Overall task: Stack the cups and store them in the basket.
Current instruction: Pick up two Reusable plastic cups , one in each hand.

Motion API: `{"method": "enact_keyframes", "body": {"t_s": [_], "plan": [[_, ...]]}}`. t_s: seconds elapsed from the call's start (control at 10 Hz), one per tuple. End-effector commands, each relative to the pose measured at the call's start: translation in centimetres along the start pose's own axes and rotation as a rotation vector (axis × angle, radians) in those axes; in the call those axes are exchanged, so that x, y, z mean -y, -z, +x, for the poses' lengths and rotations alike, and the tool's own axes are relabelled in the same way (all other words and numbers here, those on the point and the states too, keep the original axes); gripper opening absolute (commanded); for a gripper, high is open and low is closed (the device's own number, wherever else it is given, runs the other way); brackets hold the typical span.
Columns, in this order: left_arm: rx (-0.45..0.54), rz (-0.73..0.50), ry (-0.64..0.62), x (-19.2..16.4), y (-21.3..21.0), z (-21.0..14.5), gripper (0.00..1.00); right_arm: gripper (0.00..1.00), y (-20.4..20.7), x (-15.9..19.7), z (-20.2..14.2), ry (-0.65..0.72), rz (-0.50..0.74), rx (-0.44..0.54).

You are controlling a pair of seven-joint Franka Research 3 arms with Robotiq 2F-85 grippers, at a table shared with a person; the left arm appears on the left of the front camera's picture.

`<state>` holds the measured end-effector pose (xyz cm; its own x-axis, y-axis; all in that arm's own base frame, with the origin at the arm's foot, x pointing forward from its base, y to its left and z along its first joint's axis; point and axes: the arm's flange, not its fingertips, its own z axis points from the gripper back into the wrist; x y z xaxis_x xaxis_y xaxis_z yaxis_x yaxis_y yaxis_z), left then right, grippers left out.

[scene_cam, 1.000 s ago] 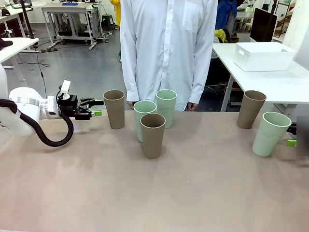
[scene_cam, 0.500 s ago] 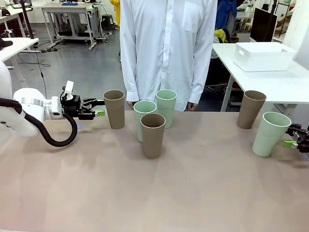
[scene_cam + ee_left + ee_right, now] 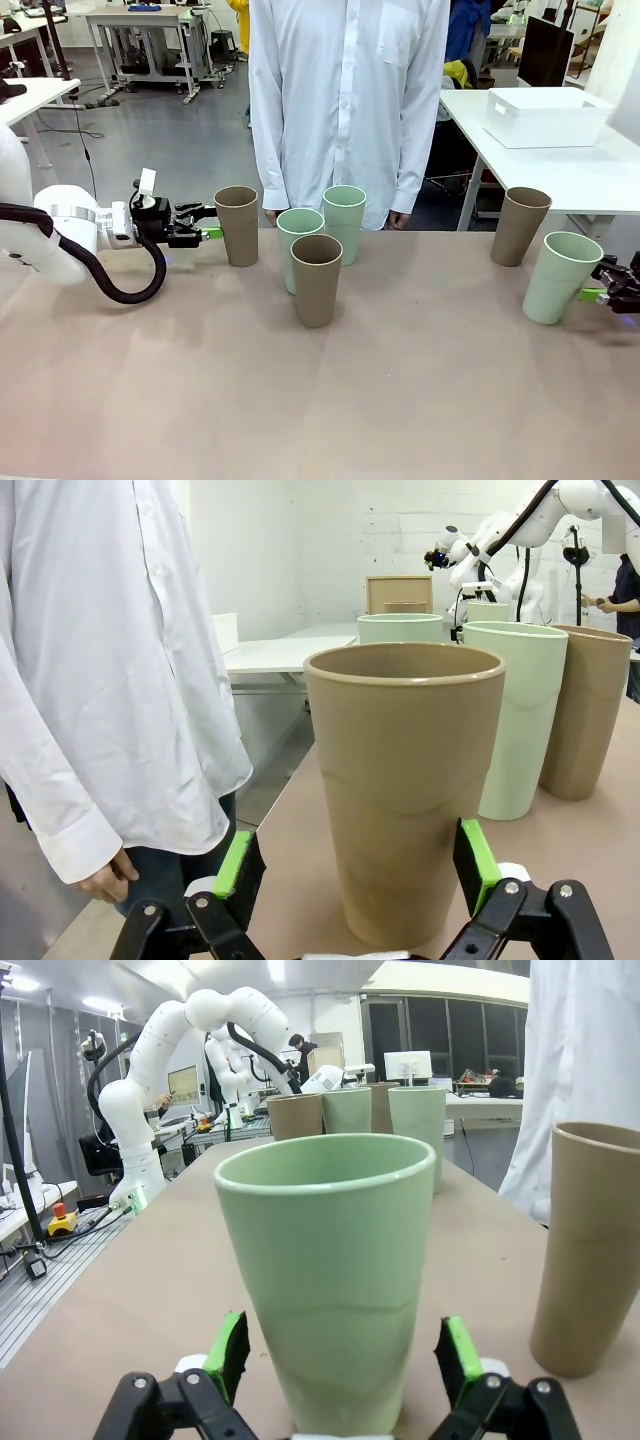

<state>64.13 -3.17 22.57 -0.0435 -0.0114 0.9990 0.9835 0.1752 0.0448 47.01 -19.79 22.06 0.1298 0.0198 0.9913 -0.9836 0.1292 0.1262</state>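
Six cups stand upright on the table. At the left, a brown cup (image 3: 237,225) has my left gripper (image 3: 206,233) right beside it, jaws open. In the left wrist view that brown cup (image 3: 405,790) stands between the green pads (image 3: 476,863) of the left gripper (image 3: 355,872), untouched. At the right, my right gripper (image 3: 603,291) is open beside a mint cup (image 3: 560,277); the right wrist view shows this mint cup (image 3: 325,1280) between the right gripper's (image 3: 340,1358) spread fingers. Two mint cups (image 3: 298,245) (image 3: 344,222) and a brown cup (image 3: 317,280) cluster mid-table. Another brown cup (image 3: 521,226) stands far right. The white basket (image 3: 546,117) sits on a separate table behind.
A person in a white shirt (image 3: 345,100) stands at the far edge, hands hanging behind the middle cups. The near half of the tan table (image 3: 320,400) is bare. The basket's table (image 3: 600,175) lies beyond the far right corner.
My left gripper has slid right until its fingertips reach the left brown cup. My right gripper has come in from the right edge up to the right mint cup.
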Motion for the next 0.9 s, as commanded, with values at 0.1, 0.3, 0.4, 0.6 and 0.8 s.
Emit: {"method": "enact_keyframes", "body": {"t_s": [0.1, 0.3, 0.4, 0.6, 0.8], "plan": [[-0.01, -0.025, 0.02, -0.2, 1.6, 0.2, 1.0, 1.0, 1.0, -0.6, 0.3, -0.017, -0.021, 0.014], [-0.024, -0.049, 0.008, 0.0, 2.4, 0.0, 1.0, 1.0, 1.2, -0.7, 0.3, -0.015, -0.021, 0.018], [-0.036, -0.062, 0.003, 0.2, 3.0, -0.3, 1.0, 1.0, 1.5, -0.7, 0.3, -0.012, -0.02, 0.015], [-0.046, -0.087, -0.011, 0.6, 4.2, -0.8, 1.0, 1.0, 1.9, -0.8, 0.3, -0.012, -0.017, 0.014], [-0.053, -0.089, -0.016, 0.9, 5.2, -1.2, 1.0, 1.0, 2.4, -0.9, 0.1, -0.006, -0.019, 0.017]]}}
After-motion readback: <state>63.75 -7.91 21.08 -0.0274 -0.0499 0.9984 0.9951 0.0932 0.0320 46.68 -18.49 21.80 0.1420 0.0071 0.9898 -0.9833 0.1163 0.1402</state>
